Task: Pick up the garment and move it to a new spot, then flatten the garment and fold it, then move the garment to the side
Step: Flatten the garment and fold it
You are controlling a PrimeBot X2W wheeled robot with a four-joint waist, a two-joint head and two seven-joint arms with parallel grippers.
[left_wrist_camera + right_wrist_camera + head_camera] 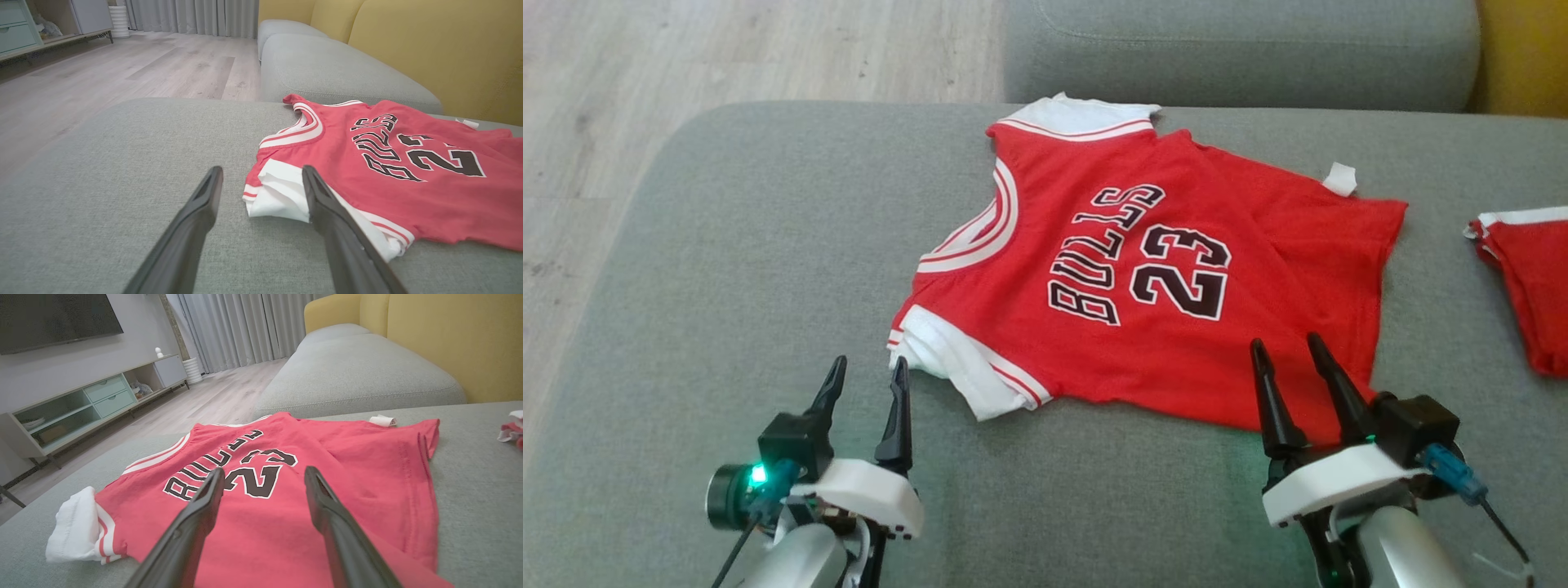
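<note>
Red jersey [1282, 261] on sofa [768, 286]; right wrist view catches television [53, 318].

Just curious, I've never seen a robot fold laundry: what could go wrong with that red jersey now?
The crumpled white corner lies bunched beside the open left claw; folding over it may leave a lump. The right claw, open over the near edge of the jersey, could pinch just one layer. The other red garment nearby might get dragged along.

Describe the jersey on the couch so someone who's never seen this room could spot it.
Find the grey sofa cushion before the robot. On its middle lies a red jersey. Unlike the red garment at the right edge, it reads BULLS 23 in black.
</note>
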